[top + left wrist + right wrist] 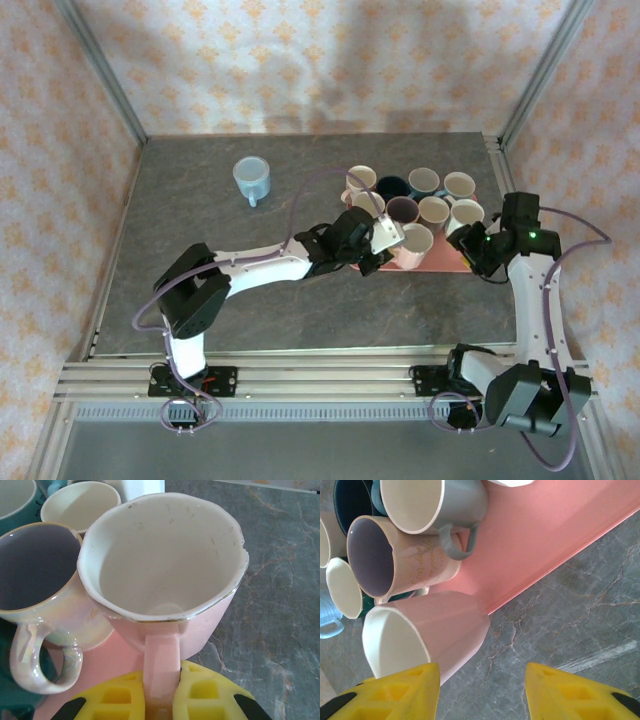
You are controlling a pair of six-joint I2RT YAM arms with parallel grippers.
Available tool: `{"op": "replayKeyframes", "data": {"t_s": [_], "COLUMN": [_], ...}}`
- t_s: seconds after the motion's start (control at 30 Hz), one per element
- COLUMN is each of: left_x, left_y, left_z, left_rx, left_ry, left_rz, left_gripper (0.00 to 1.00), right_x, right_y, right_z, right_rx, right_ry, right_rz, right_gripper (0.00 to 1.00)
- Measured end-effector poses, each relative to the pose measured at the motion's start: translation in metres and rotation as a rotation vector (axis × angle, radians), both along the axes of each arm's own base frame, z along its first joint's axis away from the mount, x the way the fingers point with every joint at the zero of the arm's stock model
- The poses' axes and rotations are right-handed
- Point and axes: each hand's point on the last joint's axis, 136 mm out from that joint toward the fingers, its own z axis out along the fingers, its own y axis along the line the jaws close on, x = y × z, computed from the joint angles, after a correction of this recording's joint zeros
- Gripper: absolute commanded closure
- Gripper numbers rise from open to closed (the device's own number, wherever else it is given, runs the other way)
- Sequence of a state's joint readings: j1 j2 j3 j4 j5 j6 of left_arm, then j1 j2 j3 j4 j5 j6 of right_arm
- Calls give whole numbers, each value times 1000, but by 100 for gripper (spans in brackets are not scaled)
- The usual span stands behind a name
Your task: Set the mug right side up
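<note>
Grey stone table [200, 300] lies under both arms. The left claw [161, 700] is squeezed shut on the handle of the pink mug [165, 570]. The right claw [482, 690] hangs at the mug's 3 o'clock, wide apart and holding nothing.

The mug is at the near edge of the pink tray [545, 540], mouth up. If let go there, it might wobble off that edge. It might also bump the shiny mug [35, 580] just beside it at 12 o'clock.

It is pale pink with flat sides, a thin gold rim and a white inside.
</note>
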State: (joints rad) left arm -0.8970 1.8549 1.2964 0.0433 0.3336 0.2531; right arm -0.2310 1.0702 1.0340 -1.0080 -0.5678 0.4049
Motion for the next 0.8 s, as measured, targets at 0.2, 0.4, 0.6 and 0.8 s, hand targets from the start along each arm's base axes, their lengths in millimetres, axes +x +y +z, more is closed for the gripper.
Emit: {"op": "replayKeyframes", "data": {"t_s": [0.2,0.4,0.6,0.8], "left_x": [7,13,17,21], "left_y": [-9,-24,-33,-35], "left_z": [-19,-23,-27,-31], "left_rx": [2,-14,-28,-32], "left_ry": [-5,-25,-35,-45], "left_rz": [-3,-13,-17,-7], "left_gripper": [100,100,100,100], "right_x": [0,1,2,2], "right_y": [-1,-1,0,2], "right_z": [-7,-11,-12,-12], "right_rx": [2,-3,-2,7], "right_ry": [17,29,30,27], "right_rz": [17,39,52,59], "right_gripper": [50,50,50,50]}}
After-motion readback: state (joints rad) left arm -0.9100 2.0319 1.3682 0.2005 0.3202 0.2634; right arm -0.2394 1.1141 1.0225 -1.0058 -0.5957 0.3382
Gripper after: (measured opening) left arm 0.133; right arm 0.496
